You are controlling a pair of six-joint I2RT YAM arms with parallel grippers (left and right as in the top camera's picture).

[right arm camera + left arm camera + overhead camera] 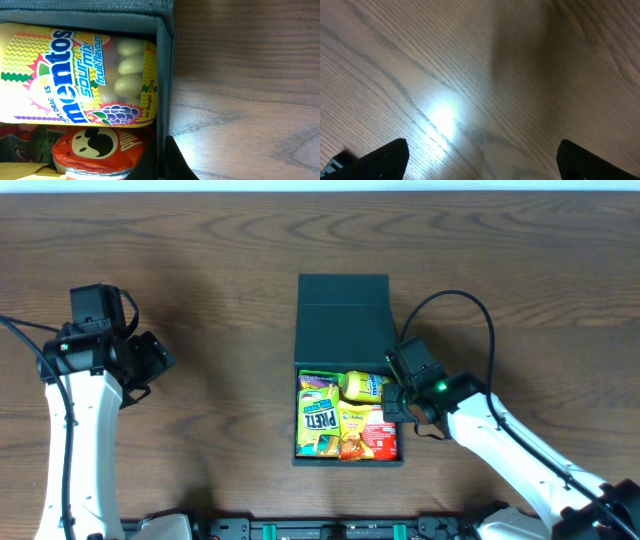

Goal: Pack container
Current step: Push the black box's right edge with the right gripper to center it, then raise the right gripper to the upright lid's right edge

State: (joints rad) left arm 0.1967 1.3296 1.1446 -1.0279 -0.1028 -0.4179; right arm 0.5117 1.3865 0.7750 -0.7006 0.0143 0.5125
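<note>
the container (350, 461) sits mid-table, its lid (343, 310) thrown back flat on the far side. inside, a yellow mentos canister (75, 75) lies against the far wall, a red can (100, 150) is touching it on the near side, and a green pretz pack (318, 418) is over on the left. the right gripper (395, 405) is at the box's right wall, with its dark fingers (172, 160) showing at that rim. they're closed together. the left gripper (481, 160) hangs over the wooden table (200, 260), well off to the left, fingers wide apart.
</note>
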